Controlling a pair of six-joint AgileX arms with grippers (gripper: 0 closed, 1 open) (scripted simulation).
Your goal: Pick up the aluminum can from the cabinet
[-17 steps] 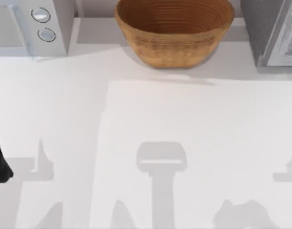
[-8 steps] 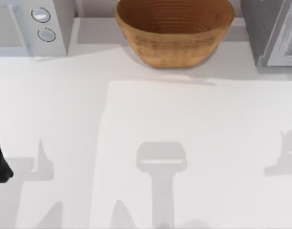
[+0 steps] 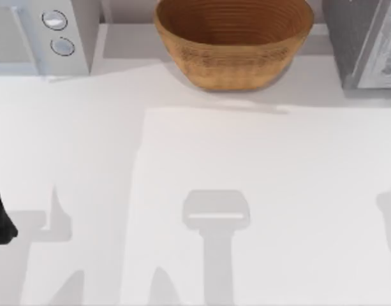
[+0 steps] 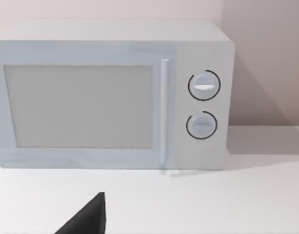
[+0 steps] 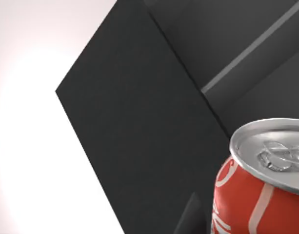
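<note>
The aluminum can stands upright, red with a white stripe and a silver lid with a pull tab, close in front of the right wrist camera. Dark cabinet panels rise behind and beside it. A dark tip of my right gripper shows just beside the can; contact between them cannot be told. In the top view the grey cabinet is at the back right. My left gripper is parked at the table's left edge, facing the microwave.
A white microwave with two round dials stands at the back left, also seen close up as the microwave. A large woven bowl sits at the back middle. The white table carries only shadows.
The right arm's shadow on the table has slid toward the right edge and shrunk, and the shadow patch at the front right has gone. The left arm has stayed put.
</note>
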